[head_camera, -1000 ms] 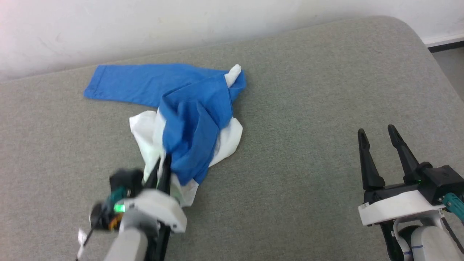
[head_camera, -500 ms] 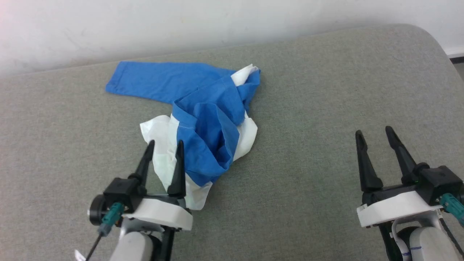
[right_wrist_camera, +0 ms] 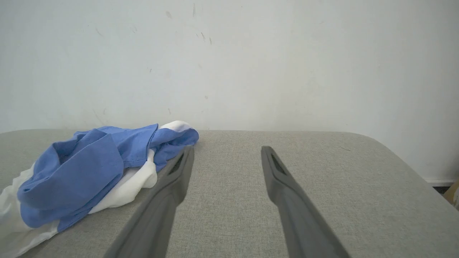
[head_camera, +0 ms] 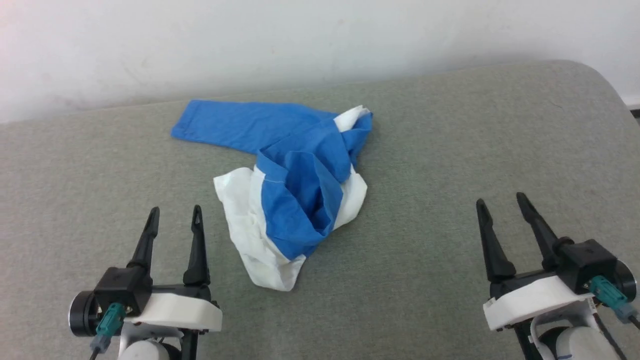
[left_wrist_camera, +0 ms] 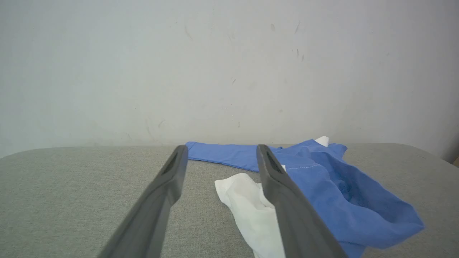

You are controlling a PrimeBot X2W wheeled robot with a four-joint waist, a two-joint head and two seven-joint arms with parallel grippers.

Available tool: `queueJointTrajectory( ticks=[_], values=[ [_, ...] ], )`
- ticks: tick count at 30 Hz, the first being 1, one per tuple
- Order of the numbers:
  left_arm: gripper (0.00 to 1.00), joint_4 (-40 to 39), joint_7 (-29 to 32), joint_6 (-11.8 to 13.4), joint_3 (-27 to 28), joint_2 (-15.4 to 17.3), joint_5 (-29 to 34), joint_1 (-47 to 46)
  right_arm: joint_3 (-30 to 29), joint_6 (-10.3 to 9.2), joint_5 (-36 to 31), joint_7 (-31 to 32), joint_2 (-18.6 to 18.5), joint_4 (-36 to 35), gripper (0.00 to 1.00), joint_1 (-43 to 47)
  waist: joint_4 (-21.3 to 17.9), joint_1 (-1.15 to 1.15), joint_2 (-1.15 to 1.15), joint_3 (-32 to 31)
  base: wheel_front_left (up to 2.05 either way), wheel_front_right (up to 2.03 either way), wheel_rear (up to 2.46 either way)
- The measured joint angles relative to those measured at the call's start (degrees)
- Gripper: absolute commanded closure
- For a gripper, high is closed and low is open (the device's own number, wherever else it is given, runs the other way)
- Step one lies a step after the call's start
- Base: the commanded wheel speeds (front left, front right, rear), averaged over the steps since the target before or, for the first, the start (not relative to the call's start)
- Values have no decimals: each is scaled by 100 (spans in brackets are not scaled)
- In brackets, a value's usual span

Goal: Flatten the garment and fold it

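raglan shirt [head_camera: 295,200] crumpled at worktop [head_camera: 450,150] centre, one blue sleeve out | left pincer [head_camera: 175,210] wide, empty, worktop near-left | right pincer [head_camera: 501,200] wide, empty, worktop near-right (flanking, likely lining up spread grabs)

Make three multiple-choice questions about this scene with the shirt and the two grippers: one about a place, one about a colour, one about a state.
1. Where does the garment lie relative to the left gripper and the right gripper?
A. Between them, nearer the left one
B. Outside the right one
C. Under the left one

2. What colour is the outstretched sleeve?
A. White
B. Blue
C. Grey

3. How are the left gripper's fingers?
A. Shut on the garment
B. Open, holding nothing
C. Shut, empty

Answers:
1 A: the head view shows it between both, closer to the left.
2 B: the sleeve is bright blue.
3 B: the fingers stand apart, clear of the cloth.
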Motion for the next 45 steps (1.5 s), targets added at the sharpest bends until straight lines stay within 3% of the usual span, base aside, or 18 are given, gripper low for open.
queueJointTrajectory(
  ticks=[8, 15, 25, 26, 27, 32, 36, 41, 45],
  values=[
    [0, -92, 0, 36, 62, -183, -19, 77, 372, 0, 89, 525, -1, 241, 0, -184, 314, 0, 0, -113, 0, 0, 0],
    [0, -100, 0, -19, 64, -407, -16, 77, 1401, 0, 554, 1634, -111, 917, 0, -1296, 710, 0, 0, -166, 0, 0, 0],
    [0, -9, 0, -165, 81, -625, -16, 76, 2345, 0, 1603, 3247, -499, 2758, 0, -2435, 1352, 0, 0, -218, 0, 0, 0],
    [0, -7, 0, -166, 93, -635, -15, 76, 2393, 0, 1708, 3384, -528, 2899, 63, -2455, 1403, 1, 0, -222, 0, 0, 0],
    [0, -8, 0, -166, 112, -642, -15, 76, 2468, -1, 1792, 3487, -576, 3000, 100, -2481, 1448, 1, 0, -226, 0, 0, 0],
    [0, -25, 0, -167, 247, -664, -7, 104, 2501, 0, 1922, 3147, -765, 2892, 100, -2736, 1480, 1, 0, -226, 0, 0, 0],
    [0, -18, 0, -197, 271, -682, 14, 152, 2086, 0, 1822, 2677, -999, 2403, 100, -2751, 1328, 1, 0, -248, 0, 0, 0],
    [0, -24, 0, -225, 355, -689, 53, 192, 784, 0, 1564, 2515, -1237, 1594, 100, -2061, 1072, 1, 1, -321, 0, 0, 0],
    [0, -27, 0, -269, 401, -690, 57, 196, -570, 0, 1394, 2699, -1114, 1213, 100, -893, 824, 0, 1, -373, 0, 0, 0]
  ],
)
